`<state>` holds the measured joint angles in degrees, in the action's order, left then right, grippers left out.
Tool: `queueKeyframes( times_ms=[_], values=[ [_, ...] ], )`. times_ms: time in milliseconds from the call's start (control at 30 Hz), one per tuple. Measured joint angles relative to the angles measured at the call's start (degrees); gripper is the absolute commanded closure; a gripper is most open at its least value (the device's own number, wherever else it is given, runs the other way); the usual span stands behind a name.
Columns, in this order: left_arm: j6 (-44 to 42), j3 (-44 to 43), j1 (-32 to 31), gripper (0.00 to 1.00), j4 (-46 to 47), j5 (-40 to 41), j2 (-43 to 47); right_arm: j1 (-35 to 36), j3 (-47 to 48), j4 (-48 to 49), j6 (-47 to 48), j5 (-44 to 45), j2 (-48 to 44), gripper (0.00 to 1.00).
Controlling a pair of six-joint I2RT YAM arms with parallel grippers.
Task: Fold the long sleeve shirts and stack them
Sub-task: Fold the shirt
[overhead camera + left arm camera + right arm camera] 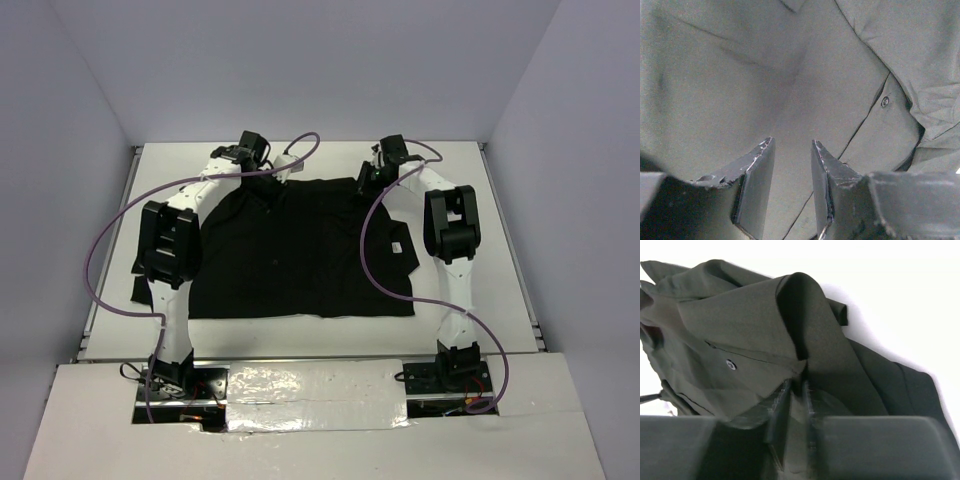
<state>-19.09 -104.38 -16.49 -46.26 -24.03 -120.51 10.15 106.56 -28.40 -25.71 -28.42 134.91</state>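
Note:
The long sleeve shirt (300, 250) lies spread flat on the white table, dark and much wider than either gripper. My left gripper (262, 170) is near its far edge, just left of the middle. In the left wrist view it (793, 141) stands open just above smooth fabric (740, 75), with a button (885, 101) off to the right. My right gripper (368, 178) is at the shirt's far right part. In the right wrist view its jaws (796, 383) stand narrow with a raised fold of the shirt (750, 315) pinched between them.
The white table (500, 200) ends in side rails and grey walls. Purple cables (100, 250) loop from both arms over the shirt's edges. A bit of dark cloth (140, 285) sticks out behind the left arm. The arm bases stand at the near edge on either side of a shiny strip.

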Motion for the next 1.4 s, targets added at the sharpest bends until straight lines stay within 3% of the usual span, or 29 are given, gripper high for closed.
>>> queueKeyframes(
  times_ms=[167,300,500,533,633,733,1033,1400],
  values=[
    [-0.09,0.00,0.00,0.53,-0.02,0.11,-0.28,0.44,-0.11,1.33,-0.15,-1.40,0.04,1.00],
    [-0.68,-0.33,-0.20,0.49,0.02,0.70,-0.28,0.57,-0.09,1.79,-0.20,-2.25,0.02,1.00],
    [-9.77,0.00,-4.44,0.36,3.30,5.88,0.07,0.59,-0.11,2.36,-1.88,-5.22,-1.09,1.00],
    [-11.52,0.96,-5.84,0.27,5.01,7.21,0.42,0.59,-0.26,2.69,-2.60,-5.84,-1.77,1.00],
    [-16.17,2.25,-9.55,0.18,8.70,9.01,1.03,0.59,-1.51,4.22,-4.87,-7.50,-4.37,1.00],
    [-20.55,2.27,-12.92,0.01,13.57,9.35,1.38,0.59,-2.78,5.99,-7.61,-8.87,-7.32,1.00],
    [-23.78,2.62,-14.88,0.01,26.08,12.68,1.77,0.70,-8.04,11.37,-15.69,-9.51,-12.76,1.00],
    [-16.57,3.10,-15.47,0.01,31.19,14.84,-0.63,1.29,-15.50,18.14,-26.47,-8.85,-15.26,1.00]
  ],
)
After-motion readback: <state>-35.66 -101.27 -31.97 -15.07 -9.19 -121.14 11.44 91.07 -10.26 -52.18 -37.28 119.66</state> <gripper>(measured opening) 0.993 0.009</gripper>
